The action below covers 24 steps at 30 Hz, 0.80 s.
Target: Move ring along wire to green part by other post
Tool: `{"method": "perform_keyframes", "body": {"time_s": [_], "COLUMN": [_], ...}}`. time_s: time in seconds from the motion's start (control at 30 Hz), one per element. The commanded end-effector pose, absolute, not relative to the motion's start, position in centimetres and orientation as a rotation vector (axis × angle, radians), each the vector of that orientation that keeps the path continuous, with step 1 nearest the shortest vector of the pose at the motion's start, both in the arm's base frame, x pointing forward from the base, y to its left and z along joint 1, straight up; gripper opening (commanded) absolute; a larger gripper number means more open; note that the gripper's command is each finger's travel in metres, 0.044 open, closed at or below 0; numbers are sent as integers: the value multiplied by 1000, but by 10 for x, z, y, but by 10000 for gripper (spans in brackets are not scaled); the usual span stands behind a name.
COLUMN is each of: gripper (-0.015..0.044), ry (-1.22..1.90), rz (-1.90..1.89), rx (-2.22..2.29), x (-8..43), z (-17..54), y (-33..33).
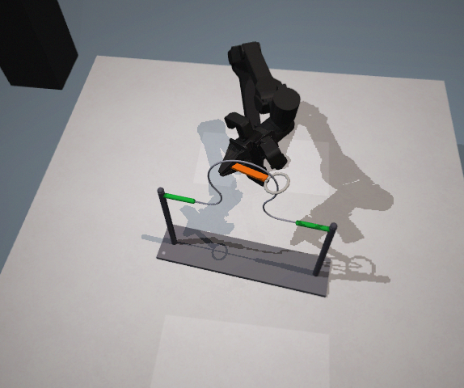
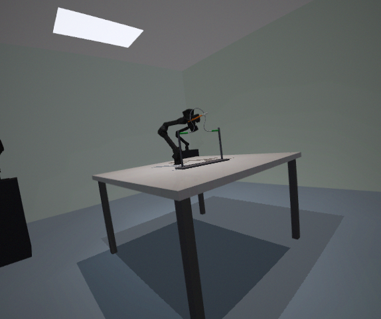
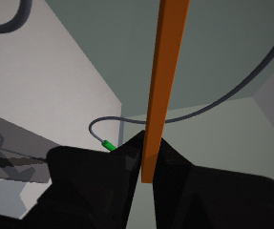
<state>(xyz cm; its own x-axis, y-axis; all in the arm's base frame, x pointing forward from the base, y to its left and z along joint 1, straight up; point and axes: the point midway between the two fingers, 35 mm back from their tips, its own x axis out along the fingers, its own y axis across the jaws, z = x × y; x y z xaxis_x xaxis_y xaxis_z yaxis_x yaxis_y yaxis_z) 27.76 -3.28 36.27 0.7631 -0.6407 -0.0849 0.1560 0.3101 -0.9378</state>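
My gripper is shut on the orange handle near its far end from the ring. The pale ring surrounds the grey wire on the right shoulder of its arch in the top view; any contact cannot be told. The ring is outside the wrist view. The grey wire crosses close to the handle and fingers in the views. Green parts adjoin the left post and right post.
The dark base plate lies under the wire on the pale table. The wire dips in a bend on each side between the arch and the green parts. The arm reaches in from behind the wire. Dark pedestals stand off the table.
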Motion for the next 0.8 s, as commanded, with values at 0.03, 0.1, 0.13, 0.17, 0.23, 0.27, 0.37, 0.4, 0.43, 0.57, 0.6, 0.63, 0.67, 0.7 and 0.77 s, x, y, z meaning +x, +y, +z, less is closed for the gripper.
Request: {"method": "perform_keyframes", "body": {"time_s": [0.03,0.1,0.13,0.17,0.23,0.27,0.37,0.4,0.43,0.57,0.6,0.63,0.67,0.7,0.77], "gripper": [-150,-150,-150,-150,-150,-150,-150,-150,-150,-150,-150,-150,-150,-150,-150], "ry": [490,486,484,483,479,477,472,470,468,460,458,456,454,451,447], "rz": [-575,-582,-585,-588,-594,-598,-607,-610,-613,-626,-629,-632,-635,-638,-644], "rx": [-1208,-1234,-1247,-1261,-1287,-1301,-1341,-1354,-1367,-1421,-1434,-1447,-1461,-1474,-1500], "x": [276,276,276,276,276,276,276,276,276,276,276,276,276,276,276], "z": [365,366,366,367,368,369,370,371,371,373,374,375,375,376,377], "y": [-34,-35,-35,-35,-35,-35,-36,-36,-36,-36,-36,-36,-36,-36,-37]}}
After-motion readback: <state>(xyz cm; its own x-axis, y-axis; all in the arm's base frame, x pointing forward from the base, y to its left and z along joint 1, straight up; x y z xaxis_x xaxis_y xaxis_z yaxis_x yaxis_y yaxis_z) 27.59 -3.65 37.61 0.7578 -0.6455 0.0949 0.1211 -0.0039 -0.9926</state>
